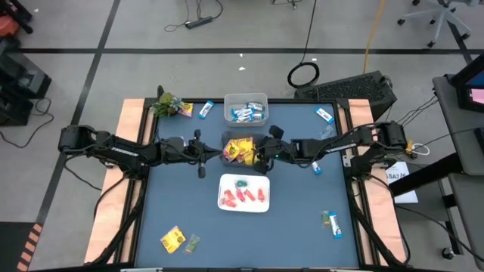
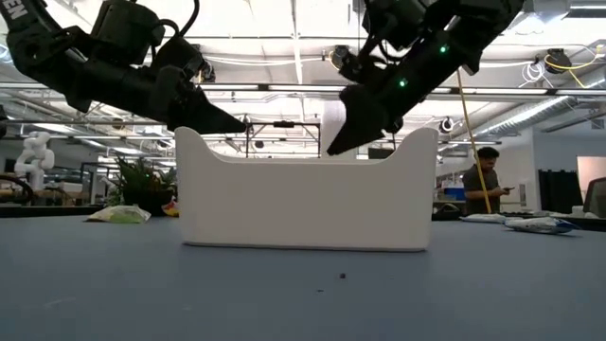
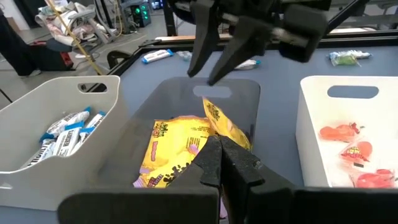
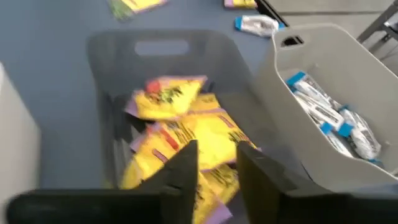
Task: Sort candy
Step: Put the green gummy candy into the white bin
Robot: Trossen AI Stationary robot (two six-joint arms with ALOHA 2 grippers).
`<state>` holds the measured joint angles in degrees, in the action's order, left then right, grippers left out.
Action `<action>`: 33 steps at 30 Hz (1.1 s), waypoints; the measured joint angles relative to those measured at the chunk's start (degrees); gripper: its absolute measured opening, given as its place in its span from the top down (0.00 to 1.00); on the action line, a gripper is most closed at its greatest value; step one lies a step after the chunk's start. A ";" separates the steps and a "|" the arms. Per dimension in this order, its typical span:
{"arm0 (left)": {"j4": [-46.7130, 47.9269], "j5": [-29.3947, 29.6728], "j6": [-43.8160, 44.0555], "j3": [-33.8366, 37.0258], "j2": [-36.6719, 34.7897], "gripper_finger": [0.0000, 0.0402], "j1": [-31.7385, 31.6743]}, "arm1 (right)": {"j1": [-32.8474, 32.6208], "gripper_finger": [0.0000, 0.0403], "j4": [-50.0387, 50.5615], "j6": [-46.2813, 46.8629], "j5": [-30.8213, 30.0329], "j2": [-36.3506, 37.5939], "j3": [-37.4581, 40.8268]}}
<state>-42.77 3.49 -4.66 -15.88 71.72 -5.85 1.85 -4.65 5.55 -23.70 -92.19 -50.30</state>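
Left gripper low over a dark grey bin, fingers pressed together above yellow packets. Right gripper hanging parted over the bin's right side. Beside it a pale bin with blue-and-white bars; opposite, a white bin with red pieces.

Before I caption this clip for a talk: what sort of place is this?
Probably an open robotics lab or workshop. Behind the table run exposed ceiling beams, a person stands among workbenches, and cables trail across the floor.
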 joint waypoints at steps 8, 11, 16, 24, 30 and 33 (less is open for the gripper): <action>1.24 -0.04 0.93 0.00 0.00 0.99 0.00 | -1.82 0.98 -0.17 -6.71 -3.68 2.21 0.10; 1.09 -0.06 1.00 0.00 0.00 0.99 0.00 | -2.97 1.00 -0.33 -10.65 -7.53 5.21 0.10; 1.62 -0.02 1.26 0.00 0.00 0.99 0.00 | -3.13 1.00 -5.71 -10.62 -5.80 11.22 6.67; 2.20 -0.09 1.28 0.00 0.00 0.99 0.00 | -4.04 1.00 -21.58 -4.55 -4.64 19.14 25.26; 7.62 -0.23 1.15 -2.03 -0.72 0.99 0.01 | -6.65 1.00 -32.77 -4.54 -4.45 23.39 35.59; 16.21 -0.26 1.08 -4.54 -2.51 0.99 0.56 | -7.74 1.00 -36.53 -4.54 -4.49 24.64 39.40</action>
<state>-26.56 3.22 -3.57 -20.42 69.21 -5.29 -5.89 -41.18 1.02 -28.18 -67.55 -10.90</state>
